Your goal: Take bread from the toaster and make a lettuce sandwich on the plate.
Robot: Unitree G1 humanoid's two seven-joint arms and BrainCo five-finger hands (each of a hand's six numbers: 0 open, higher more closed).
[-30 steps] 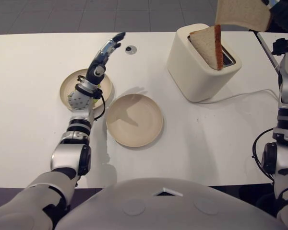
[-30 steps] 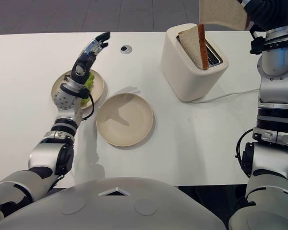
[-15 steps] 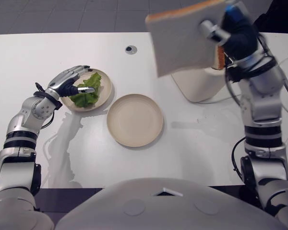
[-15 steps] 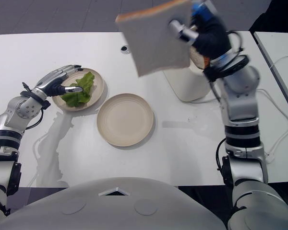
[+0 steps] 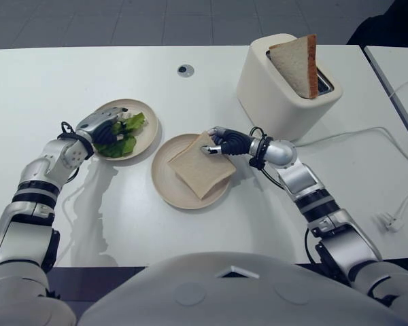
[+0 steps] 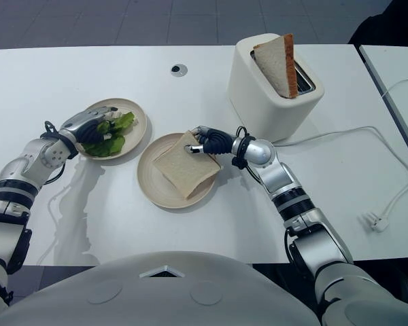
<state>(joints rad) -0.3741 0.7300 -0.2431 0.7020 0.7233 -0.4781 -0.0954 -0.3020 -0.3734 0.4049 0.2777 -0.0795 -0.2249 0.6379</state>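
Note:
A slice of bread (image 5: 200, 167) is held tilted just over the beige plate (image 5: 164, 182) in the middle of the table. My right hand (image 5: 224, 141) holds the slice's far corner, fingers curled on it. A second slice (image 5: 296, 64) stands upright in the slot of the cream toaster (image 5: 279, 102) at the back right. On a smaller plate (image 5: 147, 115) to the left lies green lettuce (image 5: 126, 133). My left hand (image 5: 95, 129) sits low on that plate, fingers curled around the lettuce.
The toaster's white cord (image 5: 353, 134) runs right across the table to a loose plug (image 5: 389, 221). A small round grommet (image 5: 184, 70) sits near the table's back edge. A second table (image 5: 398, 64) adjoins on the right.
My right hand has brought the slice down from the air to just over the middle plate. My left hand has lowered further onto the lettuce and curled around it.

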